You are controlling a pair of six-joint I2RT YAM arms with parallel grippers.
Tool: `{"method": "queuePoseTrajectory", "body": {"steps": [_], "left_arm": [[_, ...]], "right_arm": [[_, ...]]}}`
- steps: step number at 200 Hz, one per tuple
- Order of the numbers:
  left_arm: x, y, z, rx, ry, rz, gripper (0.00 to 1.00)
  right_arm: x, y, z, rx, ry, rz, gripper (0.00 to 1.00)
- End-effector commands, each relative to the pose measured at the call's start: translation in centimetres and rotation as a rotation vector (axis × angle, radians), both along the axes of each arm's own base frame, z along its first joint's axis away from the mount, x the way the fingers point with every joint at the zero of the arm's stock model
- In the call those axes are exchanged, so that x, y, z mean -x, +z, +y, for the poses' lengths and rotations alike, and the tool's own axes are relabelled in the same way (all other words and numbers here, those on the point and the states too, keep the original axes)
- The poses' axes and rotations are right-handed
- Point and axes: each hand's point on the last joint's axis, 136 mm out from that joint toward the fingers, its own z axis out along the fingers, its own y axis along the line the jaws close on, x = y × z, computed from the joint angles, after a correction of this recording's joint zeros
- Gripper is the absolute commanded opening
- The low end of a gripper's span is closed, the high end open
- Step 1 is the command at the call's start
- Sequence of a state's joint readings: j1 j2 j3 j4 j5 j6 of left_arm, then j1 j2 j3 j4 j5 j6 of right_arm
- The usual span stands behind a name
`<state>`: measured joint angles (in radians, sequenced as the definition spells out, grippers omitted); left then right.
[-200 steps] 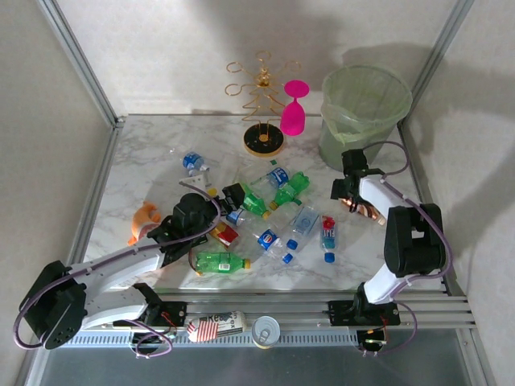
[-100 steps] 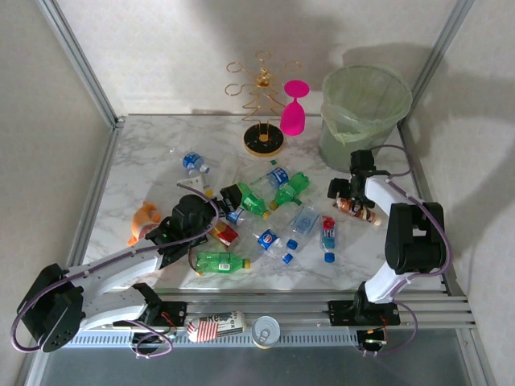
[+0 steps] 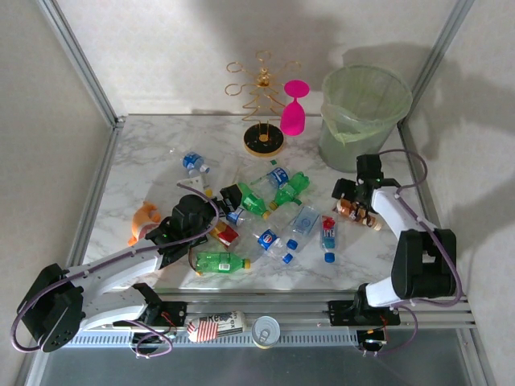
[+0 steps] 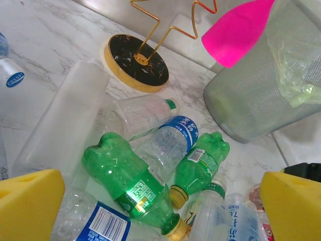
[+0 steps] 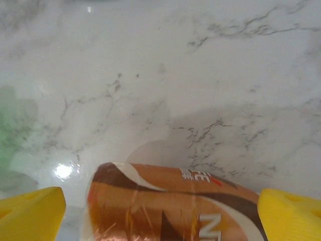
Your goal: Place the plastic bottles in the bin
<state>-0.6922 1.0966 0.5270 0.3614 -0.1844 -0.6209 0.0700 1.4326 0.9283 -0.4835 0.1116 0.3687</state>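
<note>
Low down, right fingers point(image 5: 30, 213) flank a brown bottle point(image 5: 170, 211).

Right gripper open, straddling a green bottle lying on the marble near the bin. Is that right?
Not quite: the bottle between the open fingers of the right gripper is brown-labelled, not green, as the right wrist view shows. It does lie on the marble near the bin.

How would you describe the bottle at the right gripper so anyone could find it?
Start at the bin at the far right corner. In front of it one bottle lies on its side between the open fingers of the right gripper. It alone wears a brown, coppery label, apart from the green and blue-labelled pile.
</note>
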Motion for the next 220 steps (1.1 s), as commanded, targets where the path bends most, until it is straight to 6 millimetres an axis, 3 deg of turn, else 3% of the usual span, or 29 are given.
{"method": "queuePoseTrajectory", "body": {"steps": [1, 39, 66, 118, 163, 220], "left_arm": [[0.1, 0.0, 0.3, -0.021, 0.012, -0.008, 1.0], [0.3, -0.6, 1.0, -0.037, 0.035, -0.008, 1.0], [0.3, -1.2, 1.3, -0.059, 0.042, 0.0, 1.0], [0.4, -0.9, 2.5, -0.115, 0.07, -0.001, 1.0], [0.3, 0.4, 3.8, -0.168, 0.104, -0.004, 0.99], [-0.9, 1.8, 4.4, -0.151, 0.142, 0.004, 1.0]], "right_arm": [[0.8, 2.1, -0.5, -0.062, -0.159, -0.058, 0.99], [2.9, 4.1, 0.3, -0.241, -0.326, -0.125, 0.99], [3.7, 4.3, 0.9, -0.359, -0.419, -0.134, 0.99], [3.9, 1.6, 1.0, -0.52, -0.653, -0.033, 0.99], [2.0, 0.3, 0.9, -0.706, -0.784, -0.038, 0.97], [1.1, -3.4, 0.5, -0.792, -0.915, 0.038, 0.96]]}}
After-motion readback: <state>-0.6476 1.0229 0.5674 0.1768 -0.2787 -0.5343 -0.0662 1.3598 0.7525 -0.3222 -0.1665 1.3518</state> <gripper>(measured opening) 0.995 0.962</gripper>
